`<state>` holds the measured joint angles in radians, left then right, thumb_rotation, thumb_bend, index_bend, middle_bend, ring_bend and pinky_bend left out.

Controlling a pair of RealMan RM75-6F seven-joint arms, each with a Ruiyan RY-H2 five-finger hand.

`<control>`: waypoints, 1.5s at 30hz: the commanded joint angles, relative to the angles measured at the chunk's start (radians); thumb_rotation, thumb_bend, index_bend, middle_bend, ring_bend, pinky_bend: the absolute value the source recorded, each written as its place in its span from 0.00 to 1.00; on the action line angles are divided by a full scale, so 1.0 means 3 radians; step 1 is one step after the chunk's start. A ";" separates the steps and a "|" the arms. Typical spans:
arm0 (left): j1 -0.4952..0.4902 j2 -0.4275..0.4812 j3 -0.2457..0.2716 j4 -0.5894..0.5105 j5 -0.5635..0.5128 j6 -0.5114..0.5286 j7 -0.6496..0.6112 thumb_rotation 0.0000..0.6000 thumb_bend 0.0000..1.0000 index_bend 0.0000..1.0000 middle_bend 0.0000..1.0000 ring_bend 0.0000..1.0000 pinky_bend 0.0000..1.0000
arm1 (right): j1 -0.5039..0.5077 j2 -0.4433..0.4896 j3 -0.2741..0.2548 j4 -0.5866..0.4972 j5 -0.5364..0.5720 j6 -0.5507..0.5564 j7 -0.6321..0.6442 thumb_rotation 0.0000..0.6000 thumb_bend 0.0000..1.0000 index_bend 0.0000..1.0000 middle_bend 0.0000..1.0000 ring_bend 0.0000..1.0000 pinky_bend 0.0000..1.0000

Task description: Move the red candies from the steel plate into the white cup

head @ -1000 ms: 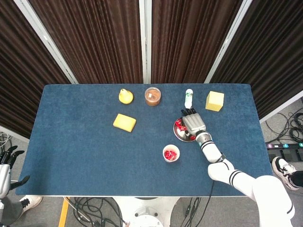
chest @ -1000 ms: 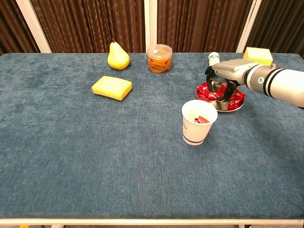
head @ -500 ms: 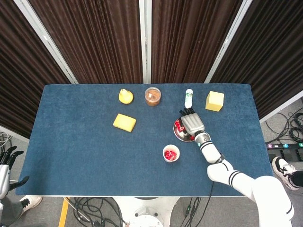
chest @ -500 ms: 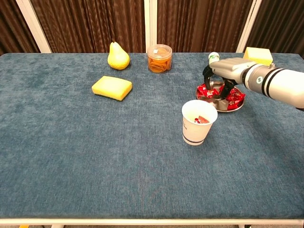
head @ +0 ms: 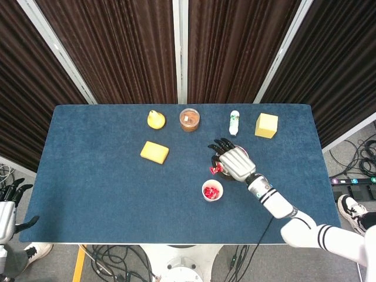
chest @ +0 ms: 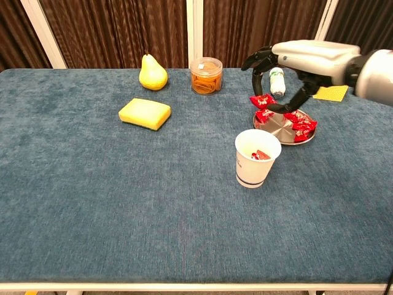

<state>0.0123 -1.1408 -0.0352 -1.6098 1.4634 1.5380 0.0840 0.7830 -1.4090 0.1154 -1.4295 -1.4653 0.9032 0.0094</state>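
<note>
My right hand (chest: pixel 307 56) hovers above the steel plate (chest: pixel 277 125) and pinches a red candy (chest: pixel 263 100) between thumb and a finger, lifted clear of the plate. In the head view the same hand (head: pixel 235 161) covers most of the plate, with the held candy (head: pixel 215 169) at its left edge. More red candies (chest: pixel 302 124) lie on the plate's right side. The white cup (chest: pixel 256 161) stands just in front and left of the plate, with red candies inside (head: pixel 212 190). My left hand (head: pixel 7 205) hangs off the table's left edge, fingers apart and holding nothing.
Along the back stand a yellow pear (chest: pixel 153 72), a clear jar with orange contents (chest: pixel 206 75), a small white bottle (chest: pixel 277 80) and a yellow block (head: pixel 266 125). A yellow sponge (chest: pixel 145 114) lies left of centre.
My right hand has risen off the plate and shifted left toward the cup, carrying one red candy that it took from the plate. The left hand stays put.
</note>
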 commanded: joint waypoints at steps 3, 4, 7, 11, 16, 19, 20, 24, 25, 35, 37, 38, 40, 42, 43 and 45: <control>-0.0006 -0.0001 0.0005 -0.0014 0.0020 0.0005 0.0010 1.00 0.09 0.31 0.24 0.21 0.22 | -0.0067 0.0148 -0.0182 -0.0239 -0.0225 0.0085 -0.0017 1.00 0.35 0.54 0.10 0.00 0.00; -0.0005 -0.0002 0.0006 -0.0015 0.0022 0.0008 0.0009 1.00 0.09 0.31 0.24 0.21 0.22 | -0.0066 0.0139 -0.0189 -0.0239 -0.0224 0.0077 -0.0046 1.00 0.35 0.54 0.10 0.00 0.00; -0.0003 0.0000 0.0013 -0.0010 0.0031 0.0013 0.0006 1.00 0.09 0.31 0.24 0.21 0.22 | -0.0063 0.0104 -0.0220 -0.0228 -0.0218 0.0039 -0.0131 1.00 0.35 0.52 0.10 0.00 0.00; -0.0022 0.0013 0.0030 -0.0008 0.0064 -0.0017 -0.0014 1.00 0.09 0.31 0.24 0.21 0.22 | -0.0059 0.0052 -0.0248 -0.0197 -0.0213 0.0008 -0.0260 1.00 0.34 0.48 0.09 0.00 0.00; -0.0058 0.0034 0.0046 -0.0017 0.0109 -0.0063 -0.0045 1.00 0.09 0.31 0.24 0.21 0.22 | -0.0047 -0.0001 -0.0245 -0.0201 -0.0205 -0.0005 -0.0336 1.00 0.34 0.41 0.08 0.00 0.00; -0.0067 0.0040 0.0050 -0.0022 0.0106 -0.0081 -0.0051 1.00 0.09 0.31 0.24 0.21 0.22 | -0.0039 -0.0012 -0.0241 -0.0213 -0.0192 -0.0019 -0.0351 1.00 0.31 0.36 0.07 0.00 0.00; -0.0067 0.0041 0.0052 -0.0022 0.0104 -0.0083 -0.0053 1.00 0.09 0.31 0.24 0.21 0.22 | -0.0038 -0.0012 -0.0239 -0.0213 -0.0191 -0.0019 -0.0357 1.00 0.30 0.34 0.07 0.00 0.00; -0.0060 0.0039 0.0052 -0.0016 0.0091 -0.0073 -0.0065 1.00 0.09 0.31 0.24 0.21 0.22 | -0.0070 0.0025 -0.0185 -0.0216 -0.0153 0.0070 -0.0306 1.00 0.24 0.30 0.06 0.00 0.00; -0.0059 0.0038 0.0050 -0.0015 0.0089 -0.0070 -0.0067 1.00 0.09 0.31 0.24 0.21 0.22 | -0.0085 0.0046 -0.0162 -0.0209 -0.0132 0.0103 -0.0286 1.00 0.24 0.30 0.06 0.00 0.00; -0.0030 0.0016 0.0059 0.0013 0.0071 -0.0037 -0.0101 1.00 0.09 0.31 0.24 0.21 0.22 | -0.0235 0.0222 -0.0179 0.0120 0.0263 -0.0041 -0.0276 1.00 0.24 0.36 0.09 0.00 0.00; -0.0029 0.0014 0.0063 0.0009 0.0069 -0.0042 -0.0093 1.00 0.09 0.31 0.24 0.21 0.22 | -0.0258 0.0190 -0.0211 0.0206 0.0324 -0.0106 -0.0283 1.00 0.24 0.37 0.09 0.00 0.00; -0.0028 0.0014 0.0066 0.0006 0.0070 -0.0043 -0.0090 1.00 0.09 0.31 0.24 0.21 0.22 | -0.0263 0.0169 -0.0221 0.0247 0.0344 -0.0132 -0.0285 1.00 0.24 0.37 0.09 0.00 0.00; -0.0030 0.0016 0.0067 -0.0003 0.0076 -0.0040 -0.0081 1.00 0.09 0.31 0.24 0.21 0.22 | -0.0269 0.0106 -0.0243 0.0361 0.0372 -0.0181 -0.0307 1.00 0.24 0.37 0.09 0.00 0.00; -0.0030 0.0017 0.0065 -0.0011 0.0081 -0.0034 -0.0073 1.00 0.09 0.31 0.24 0.21 0.22 | -0.0265 0.0026 -0.0254 0.0489 0.0393 -0.0227 -0.0330 1.00 0.24 0.37 0.09 0.00 0.00; -0.0030 0.0017 0.0066 -0.0014 0.0082 -0.0032 -0.0069 1.00 0.09 0.31 0.24 0.21 0.22 | -0.0259 -0.0007 -0.0252 0.0542 0.0406 -0.0251 -0.0336 1.00 0.24 0.37 0.09 0.00 0.00; -0.0029 0.0019 0.0067 -0.0021 0.0081 -0.0032 -0.0063 1.00 0.09 0.31 0.24 0.21 0.22 | -0.0245 -0.0076 -0.0243 0.0654 0.0426 -0.0287 -0.0348 1.00 0.24 0.37 0.09 0.00 0.00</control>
<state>0.0035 -1.1351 -0.0150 -1.6164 1.4877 1.5283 0.0652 0.7070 -1.4123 0.0436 -1.2571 -1.3462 0.8310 -0.0889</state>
